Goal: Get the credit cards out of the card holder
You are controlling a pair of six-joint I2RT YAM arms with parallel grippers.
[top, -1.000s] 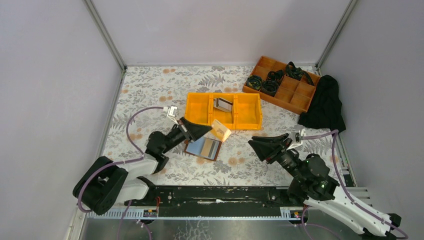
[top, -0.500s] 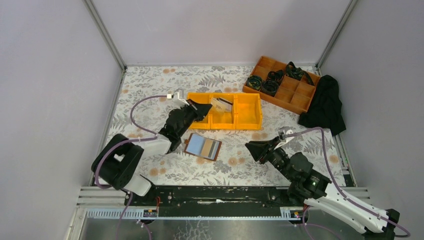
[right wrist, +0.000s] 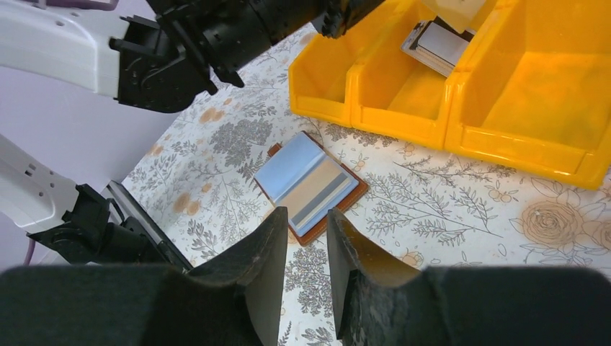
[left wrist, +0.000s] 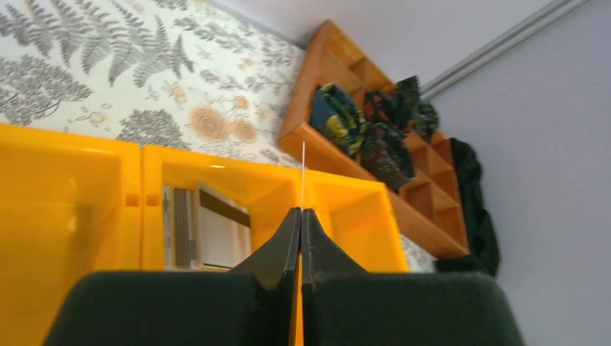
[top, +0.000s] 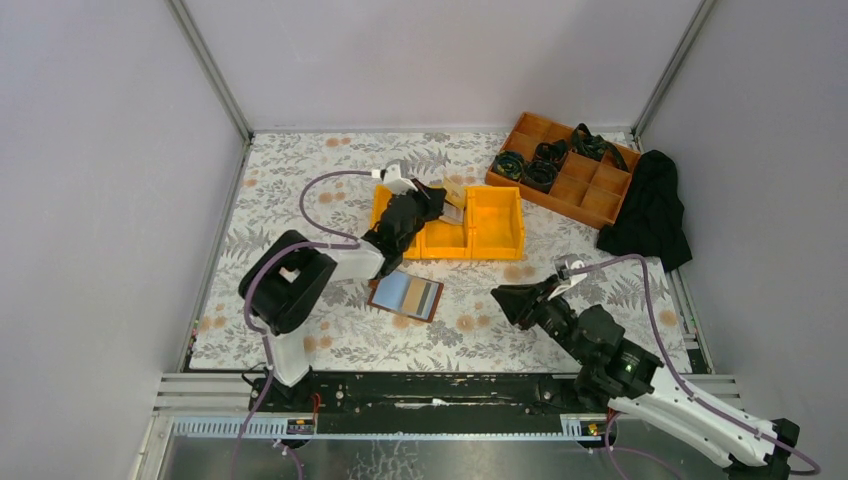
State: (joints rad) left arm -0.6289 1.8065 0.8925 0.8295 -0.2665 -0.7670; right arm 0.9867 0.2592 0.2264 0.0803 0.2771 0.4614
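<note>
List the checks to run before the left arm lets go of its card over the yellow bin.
1. Left gripper shut on a credit card: ok.
2. Card held over the yellow bin: ok; which compartment, cannot tell.
3. Stored cards lie in its middle compartment: ok.
4. Card holder open flat on the table, apart from both arms: ok.
5. More cards inside the holder: cannot tell.
6. Right gripper open, empty: ok.

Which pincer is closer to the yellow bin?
The left. The left pincer is right above the yellow bin's middle compartment, shut on a credit card. The right pincer is open, in front of the bin, beside the card holder.
</note>
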